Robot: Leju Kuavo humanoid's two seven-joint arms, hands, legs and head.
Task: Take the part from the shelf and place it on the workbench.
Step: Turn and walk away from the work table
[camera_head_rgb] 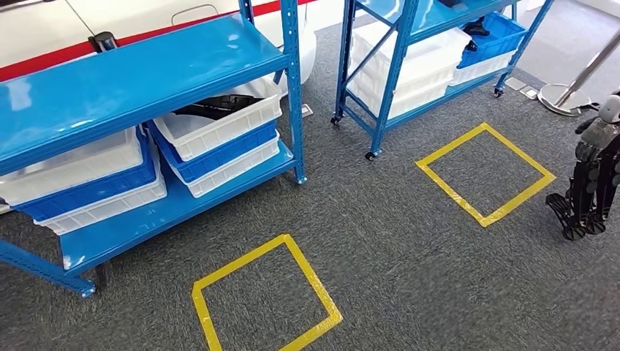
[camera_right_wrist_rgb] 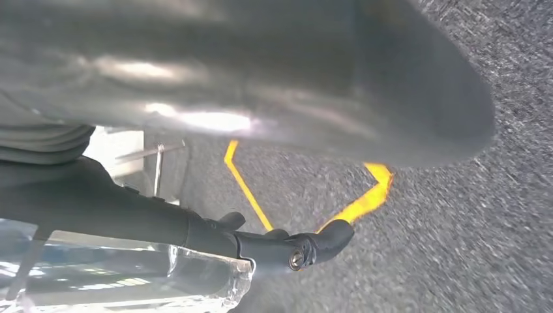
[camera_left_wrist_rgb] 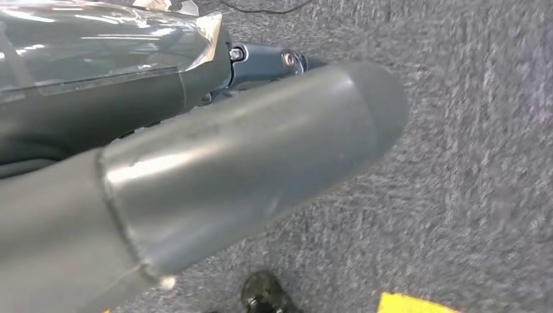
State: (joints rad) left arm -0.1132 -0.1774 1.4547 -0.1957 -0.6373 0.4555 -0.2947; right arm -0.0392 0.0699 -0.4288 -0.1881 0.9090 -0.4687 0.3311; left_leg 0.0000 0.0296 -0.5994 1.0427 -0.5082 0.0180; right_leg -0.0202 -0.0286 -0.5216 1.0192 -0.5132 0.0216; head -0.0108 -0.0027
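Note:
A black part (camera_head_rgb: 218,107) lies in the top white bin (camera_head_rgb: 219,124) of a stack on the lower level of the blue shelf (camera_head_rgb: 139,73) at the left. A small black and grey humanoid robot stands at the far right on the carpet. In the right wrist view the right hand (camera_right_wrist_rgb: 261,85) shows a thick grey thumb and a dark finger (camera_right_wrist_rgb: 287,251) stretched out over the carpet. In the left wrist view my left hand (camera_left_wrist_rgb: 248,156) hangs over the carpet with nothing in it.
A second blue shelf (camera_head_rgb: 398,66) on casters stands at the back right with white and blue bins. Two yellow tape squares (camera_head_rgb: 263,300) (camera_head_rgb: 484,172) mark the grey carpet. A white car (camera_head_rgb: 44,29) is behind the shelves, and a metal post base (camera_head_rgb: 563,99) stands far right.

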